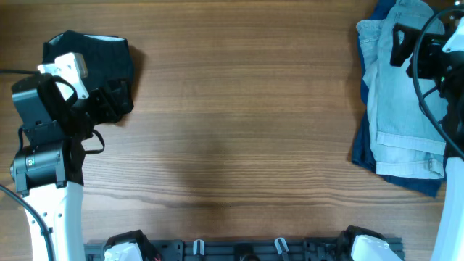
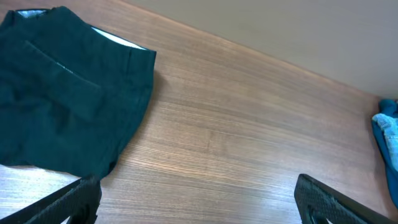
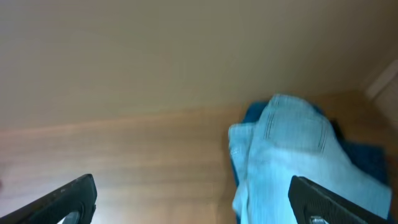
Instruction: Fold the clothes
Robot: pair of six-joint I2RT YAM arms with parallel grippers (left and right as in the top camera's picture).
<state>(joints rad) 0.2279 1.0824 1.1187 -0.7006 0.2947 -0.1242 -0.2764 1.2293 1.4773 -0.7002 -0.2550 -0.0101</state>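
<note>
Black shorts (image 1: pixel 101 61) lie folded at the table's far left, with a pale lining strip at the waistband; they fill the upper left of the left wrist view (image 2: pixel 68 93). My left gripper (image 2: pixel 196 202) is open and empty, over bare wood just right of them. Light-blue denim shorts (image 1: pixel 399 94) lie on a navy garment (image 1: pixel 362 145) at the far right. My right gripper (image 3: pixel 193 199) is open and empty, hovering above the denim shorts (image 3: pixel 292 155) near their left edge.
The left arm (image 1: pixel 43 145) stands over the table's left side and partly covers the black shorts. The right arm (image 1: pixel 435 51) hangs over the denim pile at the right edge. A rail with mounts (image 1: pixel 239 250) runs along the front edge.
</note>
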